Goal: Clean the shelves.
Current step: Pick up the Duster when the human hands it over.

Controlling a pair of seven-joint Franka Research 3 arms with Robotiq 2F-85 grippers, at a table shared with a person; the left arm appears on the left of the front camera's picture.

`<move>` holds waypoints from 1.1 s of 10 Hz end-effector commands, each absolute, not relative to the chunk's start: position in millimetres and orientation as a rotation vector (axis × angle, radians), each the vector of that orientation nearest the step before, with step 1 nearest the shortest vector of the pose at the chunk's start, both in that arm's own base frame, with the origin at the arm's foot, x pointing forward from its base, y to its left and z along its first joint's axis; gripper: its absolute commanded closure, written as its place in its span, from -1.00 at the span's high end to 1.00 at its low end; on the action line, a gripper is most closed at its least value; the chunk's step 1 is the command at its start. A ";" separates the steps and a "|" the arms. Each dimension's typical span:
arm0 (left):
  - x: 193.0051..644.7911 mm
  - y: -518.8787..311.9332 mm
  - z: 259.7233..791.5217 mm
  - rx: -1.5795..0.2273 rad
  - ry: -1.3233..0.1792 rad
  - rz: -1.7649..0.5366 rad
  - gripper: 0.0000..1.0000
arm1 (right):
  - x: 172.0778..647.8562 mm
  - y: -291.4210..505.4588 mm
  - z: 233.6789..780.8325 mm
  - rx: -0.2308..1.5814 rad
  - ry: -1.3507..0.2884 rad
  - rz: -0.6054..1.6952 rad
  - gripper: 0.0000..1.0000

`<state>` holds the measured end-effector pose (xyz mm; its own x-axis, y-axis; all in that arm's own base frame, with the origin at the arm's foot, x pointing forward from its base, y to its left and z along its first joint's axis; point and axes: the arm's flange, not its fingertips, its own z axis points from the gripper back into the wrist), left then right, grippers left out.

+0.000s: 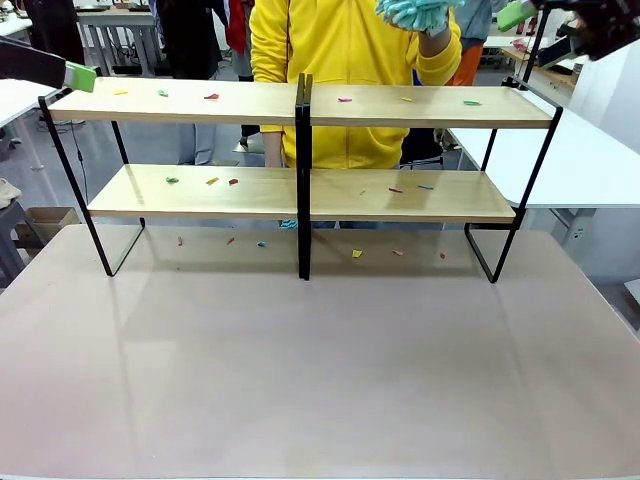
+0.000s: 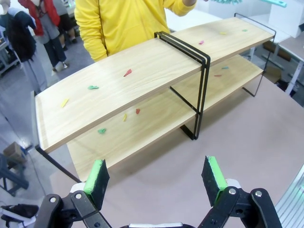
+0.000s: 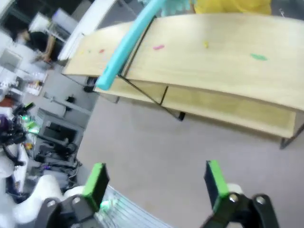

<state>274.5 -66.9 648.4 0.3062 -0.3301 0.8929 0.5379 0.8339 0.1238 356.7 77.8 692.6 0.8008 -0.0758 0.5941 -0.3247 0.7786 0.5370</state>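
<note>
Left claw (image 2: 156, 176) has its jaws apart and empty, level with the top board at the left end of the shelves (image 1: 200, 102). Right claw (image 3: 154, 179) is spread wide too, holding nothing, high by the right end. The shelves stand across the far half of the table (image 1: 320, 370). Small coloured scraps (image 1: 211, 97) lie on the boards and on the tabletop beneath. Behind the shelves, a person (image 1: 340, 60) in yellow holds up a teal duster (image 1: 415, 12).

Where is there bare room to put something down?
The big grey-brown tabletop is bare from the feet of the light wooden, black-framed shelves to its near edge. Small coloured scraps dot every board and the strip underneath, so it is crowded there.
</note>
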 end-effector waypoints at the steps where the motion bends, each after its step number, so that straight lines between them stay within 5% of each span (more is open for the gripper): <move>1: 274.6 -67.1 647.8 -0.223 -1.129 -0.572 1.00 | 393.9 73.8 714.2 0.952 -0.490 -0.035 1.00; 3: 274.6 -67.1 647.8 -0.223 -1.129 -0.572 1.00 | 439.9 76.1 724.7 1.138 -0.388 -0.127 1.00; 6: 274.6 -67.1 647.8 -0.223 -1.129 -0.572 1.00 | 501.1 91.5 705.7 1.090 -0.352 -0.297 1.00; 11: 274.6 -67.1 647.8 -0.223 -1.129 -0.572 1.00 | 525.1 94.2 697.5 1.197 -0.293 -0.287 1.00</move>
<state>274.8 -66.5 648.5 0.3069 -0.3290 0.8931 0.5376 0.8343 0.1226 525.6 96.9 693.0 0.9270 -0.3604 0.1042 0.0422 0.3762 0.9256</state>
